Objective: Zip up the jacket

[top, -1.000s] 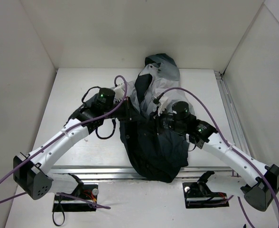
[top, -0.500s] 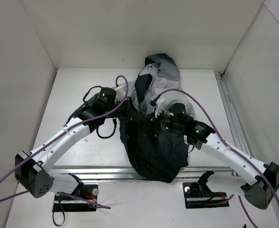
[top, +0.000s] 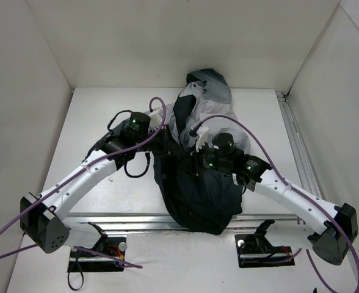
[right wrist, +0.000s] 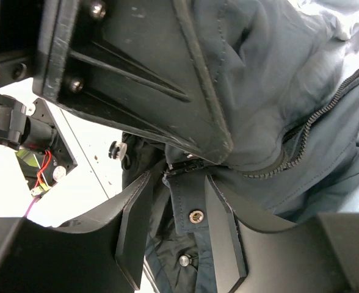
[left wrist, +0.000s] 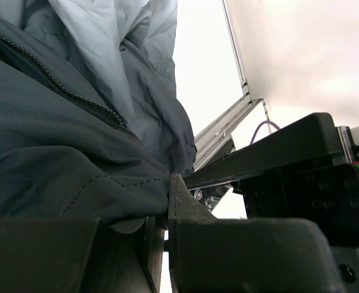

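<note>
The jacket (top: 198,189) lies along the middle of the table, with its light grey hood at the far end and its dark hem toward the near edge. My left gripper (top: 168,145) is shut on a fold of the dark front fabric (left wrist: 76,177), near the zipper teeth (left wrist: 57,79). My right gripper (top: 198,160) is open right beside the left one. In the right wrist view its fingers (right wrist: 137,226) stand on both sides of a dark flap with a snap button (right wrist: 195,215). The zipper's lower end (right wrist: 182,169) is just above the flap. The zipper line (right wrist: 317,119) runs up to the right.
White walls enclose the table (top: 106,110) on the left, back and right. A metal rail (top: 292,134) runs along the right side and another (top: 118,221) along the near edge. The left gripper's finger (right wrist: 167,79) fills the top of the right wrist view.
My right gripper has moved left toward the left gripper and the jacket's front opening. The left arm has barely moved and still holds the fabric.
</note>
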Action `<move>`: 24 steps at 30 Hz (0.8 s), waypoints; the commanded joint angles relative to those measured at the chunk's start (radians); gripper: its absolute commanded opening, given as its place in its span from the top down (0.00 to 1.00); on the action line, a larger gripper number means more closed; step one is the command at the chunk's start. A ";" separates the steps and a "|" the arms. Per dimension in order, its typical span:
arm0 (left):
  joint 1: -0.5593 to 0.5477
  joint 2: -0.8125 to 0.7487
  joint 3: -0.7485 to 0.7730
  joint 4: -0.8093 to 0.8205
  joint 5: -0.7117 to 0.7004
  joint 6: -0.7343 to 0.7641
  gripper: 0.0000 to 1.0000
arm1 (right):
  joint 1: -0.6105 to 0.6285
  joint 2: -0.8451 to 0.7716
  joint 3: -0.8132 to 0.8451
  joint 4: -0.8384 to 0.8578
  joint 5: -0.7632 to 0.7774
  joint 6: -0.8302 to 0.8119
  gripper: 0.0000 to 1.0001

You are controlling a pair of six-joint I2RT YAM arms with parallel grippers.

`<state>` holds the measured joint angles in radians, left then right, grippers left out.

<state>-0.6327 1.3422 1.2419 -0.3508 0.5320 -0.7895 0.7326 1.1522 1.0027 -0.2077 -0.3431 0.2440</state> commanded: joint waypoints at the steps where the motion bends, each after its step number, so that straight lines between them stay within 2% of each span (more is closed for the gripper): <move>1: 0.010 -0.011 0.062 0.035 0.017 -0.005 1.00 | 0.013 0.001 0.030 0.093 0.019 0.014 0.63; 16: 0.010 -0.015 0.060 0.033 0.016 -0.008 1.00 | 0.017 0.033 0.033 0.110 0.027 0.024 0.71; 19: 0.010 -0.015 0.060 0.032 0.017 -0.008 1.00 | 0.014 0.032 0.033 0.110 0.036 0.021 0.76; 22: 0.010 -0.012 0.064 0.030 0.022 -0.004 1.00 | 0.014 0.029 0.033 0.110 0.045 0.018 0.90; 24: 0.010 -0.012 0.064 0.030 0.022 -0.005 1.00 | 0.016 0.024 0.033 0.108 0.055 0.012 0.93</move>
<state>-0.6327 1.3445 1.2419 -0.3618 0.5331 -0.7895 0.7410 1.1843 1.0027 -0.1699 -0.3172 0.2619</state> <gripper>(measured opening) 0.009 0.088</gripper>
